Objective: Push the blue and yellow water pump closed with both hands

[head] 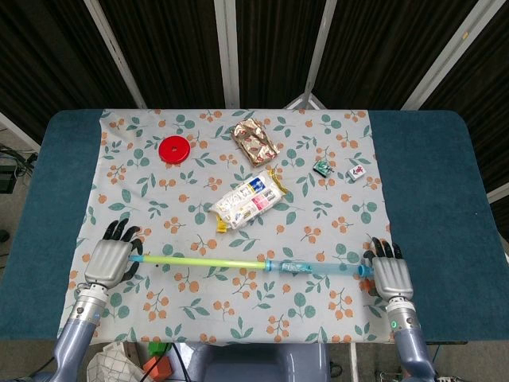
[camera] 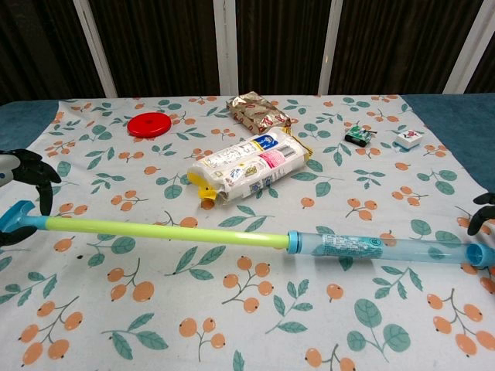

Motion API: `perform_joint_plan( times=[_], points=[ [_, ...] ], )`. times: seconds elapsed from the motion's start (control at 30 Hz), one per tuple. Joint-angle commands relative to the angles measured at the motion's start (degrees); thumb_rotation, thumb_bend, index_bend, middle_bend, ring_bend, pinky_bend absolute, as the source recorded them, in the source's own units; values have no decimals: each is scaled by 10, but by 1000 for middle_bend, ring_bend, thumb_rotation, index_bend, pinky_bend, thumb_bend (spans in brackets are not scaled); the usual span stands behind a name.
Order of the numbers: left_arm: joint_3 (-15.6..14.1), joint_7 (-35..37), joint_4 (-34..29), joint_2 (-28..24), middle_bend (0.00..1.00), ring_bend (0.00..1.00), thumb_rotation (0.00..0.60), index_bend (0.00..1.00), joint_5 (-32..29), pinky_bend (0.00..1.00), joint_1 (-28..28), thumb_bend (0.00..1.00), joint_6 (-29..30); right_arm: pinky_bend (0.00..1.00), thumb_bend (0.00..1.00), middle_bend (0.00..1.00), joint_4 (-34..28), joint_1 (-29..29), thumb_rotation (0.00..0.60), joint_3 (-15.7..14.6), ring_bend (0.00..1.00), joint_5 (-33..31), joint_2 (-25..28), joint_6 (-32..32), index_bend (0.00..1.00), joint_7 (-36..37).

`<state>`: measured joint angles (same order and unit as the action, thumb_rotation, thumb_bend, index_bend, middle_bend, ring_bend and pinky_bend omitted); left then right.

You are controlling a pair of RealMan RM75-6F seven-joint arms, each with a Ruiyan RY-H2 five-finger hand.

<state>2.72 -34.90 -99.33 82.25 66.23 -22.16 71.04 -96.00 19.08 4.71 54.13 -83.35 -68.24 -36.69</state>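
Observation:
The water pump lies drawn out across the near part of the table. Its yellow-green rod (head: pixel 203 263) (camera: pixel 162 230) runs left from the clear blue barrel (head: pixel 314 267) (camera: pixel 379 247). My left hand (head: pixel 111 259) (camera: pixel 22 174) lies palm down at the rod's blue handle (camera: pixel 15 215), dark fingers apart above and below it. At the barrel's far tip (head: pixel 364 270) my right hand (head: pixel 391 274) (camera: pixel 486 212) lies against the end, fingers spread. Only my left hand visibly grips the pump.
Behind the pump lie a white snack pack (head: pixel 248 200) (camera: pixel 247 166), a foil packet (head: pixel 254 141) (camera: pixel 259 112), a red disc (head: pixel 174 149) (camera: pixel 150 124) and two small toys (head: pixel 323 168) (head: pixel 358 172). The floral cloth (head: pixel 318 318) covers the blue table (head: pixel 445 183).

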Motion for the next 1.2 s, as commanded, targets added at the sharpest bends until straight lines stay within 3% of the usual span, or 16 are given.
perform_joint_plan(
  times=[0.03, 0.3, 0.83, 1.2],
  points=[
    [-1, -2, 0, 1, 168, 0, 600, 581, 1, 0, 0, 583, 1, 0, 390, 26, 4, 2, 600, 0, 0, -3, -1, 3, 325, 3],
    [-2, -2, 3, 3, 167, 0, 600, 580, 1, 0, -1, 582, 2, 0, 389, 29, 5, 5, 600, -8, 0, 1, -3, 4, 332, 3],
    [-4, -1, 8, 3, 167, 0, 600, 580, 0, 0, -2, 583, 1, 0, 390, 119, 10, 10, 600, -12, 0, 2, -9, -2, 526, 4],
    [-5, 0, 6, 2, 167, 0, 600, 580, 1, 0, -2, 583, 2, 0, 390, 138, 0, 12, 600, -15, 0, 6, -6, -9, 554, 2]
  ],
)
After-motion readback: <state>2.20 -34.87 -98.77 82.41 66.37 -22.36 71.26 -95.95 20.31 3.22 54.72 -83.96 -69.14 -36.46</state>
